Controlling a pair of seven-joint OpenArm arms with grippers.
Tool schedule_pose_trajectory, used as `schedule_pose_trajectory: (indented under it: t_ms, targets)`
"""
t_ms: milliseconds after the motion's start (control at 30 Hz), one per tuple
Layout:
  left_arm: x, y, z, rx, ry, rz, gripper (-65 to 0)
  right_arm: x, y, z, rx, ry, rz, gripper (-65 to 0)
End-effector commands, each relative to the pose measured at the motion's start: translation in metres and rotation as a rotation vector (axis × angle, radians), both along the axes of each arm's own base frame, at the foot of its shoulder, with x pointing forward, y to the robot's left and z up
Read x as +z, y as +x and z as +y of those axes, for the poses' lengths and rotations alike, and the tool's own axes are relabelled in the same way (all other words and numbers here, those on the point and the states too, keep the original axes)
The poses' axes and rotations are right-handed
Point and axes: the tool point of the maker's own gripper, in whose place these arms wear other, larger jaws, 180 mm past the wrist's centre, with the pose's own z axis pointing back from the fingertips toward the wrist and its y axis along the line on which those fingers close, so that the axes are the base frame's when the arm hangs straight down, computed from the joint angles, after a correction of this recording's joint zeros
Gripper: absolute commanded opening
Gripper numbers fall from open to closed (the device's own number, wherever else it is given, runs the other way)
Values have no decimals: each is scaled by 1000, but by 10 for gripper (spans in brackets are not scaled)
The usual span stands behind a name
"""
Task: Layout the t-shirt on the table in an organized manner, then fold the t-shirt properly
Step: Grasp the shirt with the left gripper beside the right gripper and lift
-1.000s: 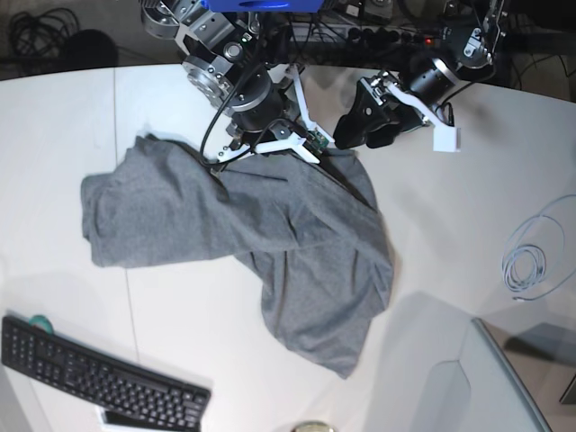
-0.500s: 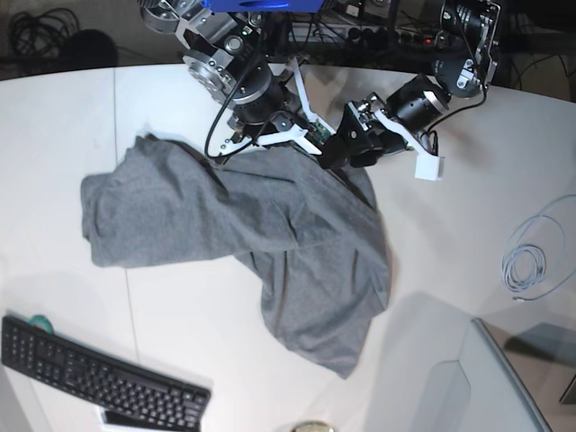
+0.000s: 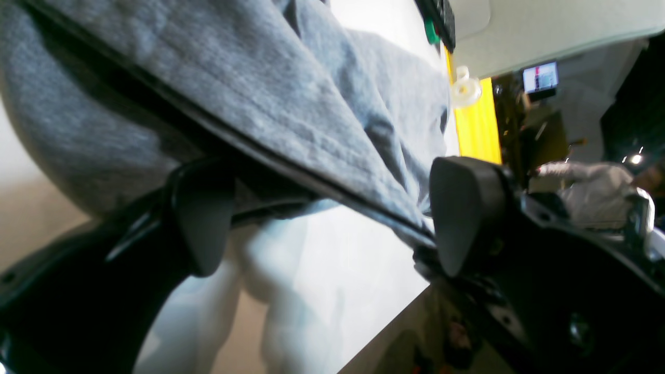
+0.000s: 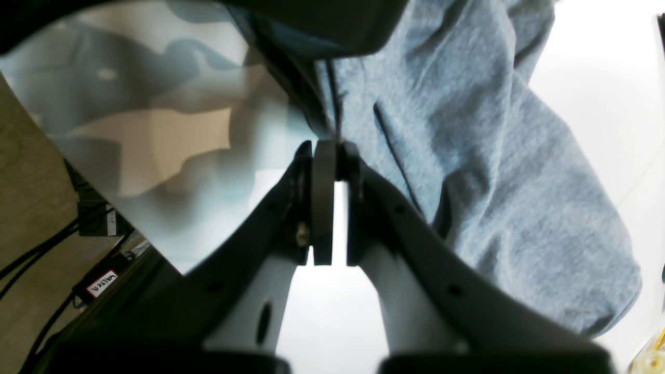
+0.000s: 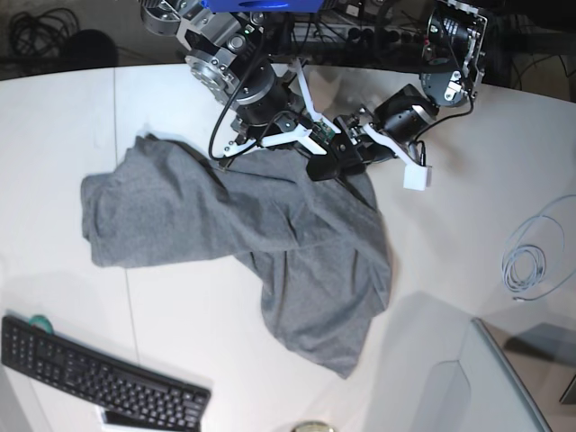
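The shirt [image 5: 243, 234] lay crumpled across the worktop [image 5: 72, 135]. The right hand [image 4: 328, 156] was clamped on its far hem; the left hand [image 3: 332, 218] gaped wide, straddling that hem.

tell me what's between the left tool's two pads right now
The t-shirt: its hemmed edge runs across the open gap of the left tool, over the table, seen in the left wrist view.
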Motion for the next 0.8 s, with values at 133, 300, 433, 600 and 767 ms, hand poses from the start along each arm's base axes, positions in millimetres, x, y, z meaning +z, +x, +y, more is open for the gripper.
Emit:
schedule_pose_trajectory:
  t_ms: [133,300,433,600,767]
  targets:
    - [6,9,-13,-25,-42,-11,-87,9,-19,23,57,49,3,-642]
    - [8,12,-18,-36,-50,-9,-87,9,-18,23,57,49,2,-642]
    - [12,18,-25,-41,-63,-23,-87,9,-19,22,56,48,4,-642]
    - [17,23,-34,-39,-87,-34,-92,9,-20,22,56,48,6,-642]
    - [17,23,-34,-39,-89,-34,-263,8,-20,22,56,47,7,-642]
